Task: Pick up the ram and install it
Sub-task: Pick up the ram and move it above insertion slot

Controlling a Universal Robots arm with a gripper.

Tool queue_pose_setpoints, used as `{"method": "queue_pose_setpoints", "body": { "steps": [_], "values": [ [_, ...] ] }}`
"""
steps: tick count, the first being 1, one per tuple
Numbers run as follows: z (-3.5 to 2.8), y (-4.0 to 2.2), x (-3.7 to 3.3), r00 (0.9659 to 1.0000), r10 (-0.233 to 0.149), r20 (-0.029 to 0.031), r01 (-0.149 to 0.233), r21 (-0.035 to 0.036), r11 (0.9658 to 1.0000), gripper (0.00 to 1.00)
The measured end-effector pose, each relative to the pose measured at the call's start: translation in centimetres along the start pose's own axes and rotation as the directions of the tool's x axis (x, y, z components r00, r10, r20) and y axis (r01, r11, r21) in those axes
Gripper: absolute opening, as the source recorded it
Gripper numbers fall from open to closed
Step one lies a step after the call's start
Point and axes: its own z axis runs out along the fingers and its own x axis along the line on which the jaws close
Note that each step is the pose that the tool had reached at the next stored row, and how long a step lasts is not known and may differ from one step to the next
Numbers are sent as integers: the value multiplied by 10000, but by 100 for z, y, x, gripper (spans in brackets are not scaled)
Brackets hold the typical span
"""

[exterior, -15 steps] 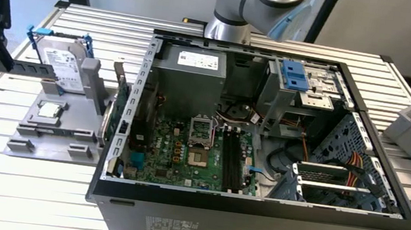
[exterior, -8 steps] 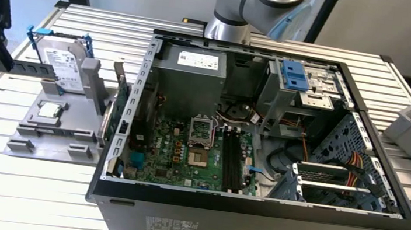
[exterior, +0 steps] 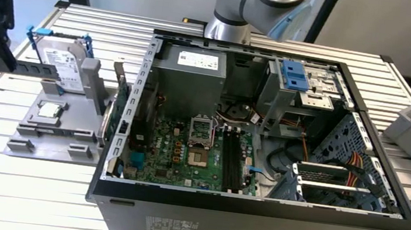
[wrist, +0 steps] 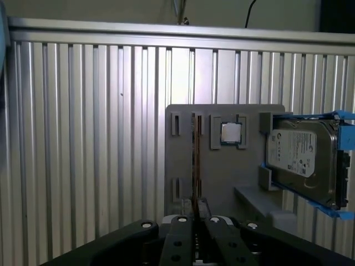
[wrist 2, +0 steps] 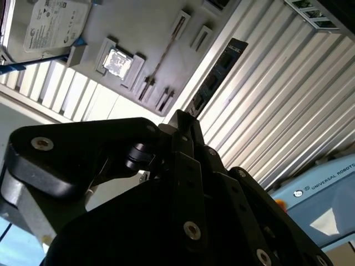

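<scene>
We see the gripper [exterior: 5, 55] at the exterior view's left, hanging over the grey tray [exterior: 30, 140] that lies beside the open computer case [exterior: 256, 215]. The arm's base [exterior: 233, 18] stands at the far side of that case. The fingers are pinched onto the middle of the ram [exterior: 39, 68], which juts out level from them above the tray, just in front of the hard drive [exterior: 66, 62]. In both wrist views the ram runs straight out from the tips.
</scene>
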Motion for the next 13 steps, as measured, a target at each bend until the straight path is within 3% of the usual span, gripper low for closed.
{"method": "queue_pose_setpoints", "body": {
  "steps": [13],
  "values": [
    [1,-195,0,10000,1,0,-1,-5,10000,0]
  ]
}}
